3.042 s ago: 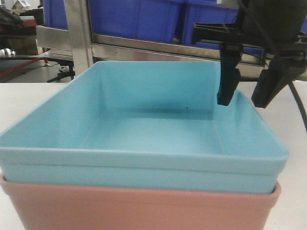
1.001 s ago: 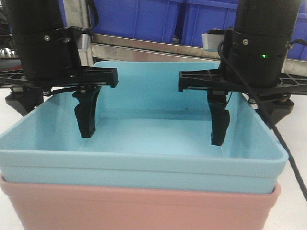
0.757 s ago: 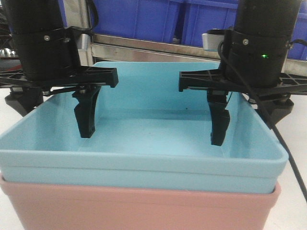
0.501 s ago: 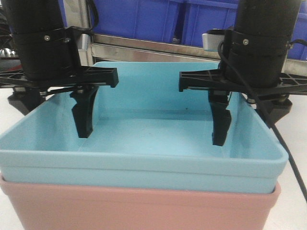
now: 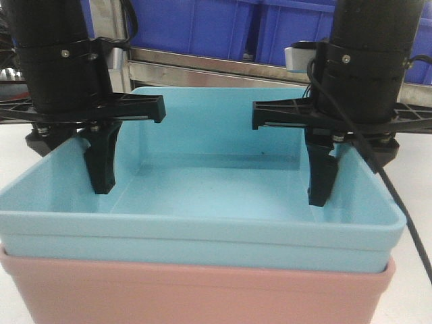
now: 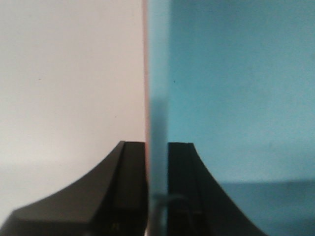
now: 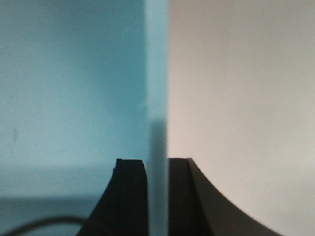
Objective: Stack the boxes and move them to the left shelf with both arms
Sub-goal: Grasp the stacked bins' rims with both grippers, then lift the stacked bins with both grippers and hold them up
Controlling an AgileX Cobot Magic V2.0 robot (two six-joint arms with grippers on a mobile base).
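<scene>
The light aqua box (image 5: 216,189) sits nested inside the salmon pink box (image 5: 196,293), close to the front camera on the white table. My left gripper (image 5: 71,169) straddles the stack's left wall, one finger inside and one outside. In the left wrist view my left gripper (image 6: 157,145) is shut on the aqua wall (image 6: 157,88), with a thin pink edge beside it. My right gripper (image 5: 347,175) straddles the right wall the same way. In the right wrist view my right gripper (image 7: 157,161) clamps that wall (image 7: 157,73). I cannot tell which rack level is the left shelf.
A brushed-steel rack bar (image 5: 202,67) runs behind the boxes, with dark blue ribbed bins (image 5: 196,23) on it and a steel upright (image 5: 108,27) at the left. White table top (image 5: 412,283) shows on both sides of the stack.
Three seconds ago only the right arm hung over the stack. In the last second both inner fingers moved outward to the side walls, and both grippers shut on them.
</scene>
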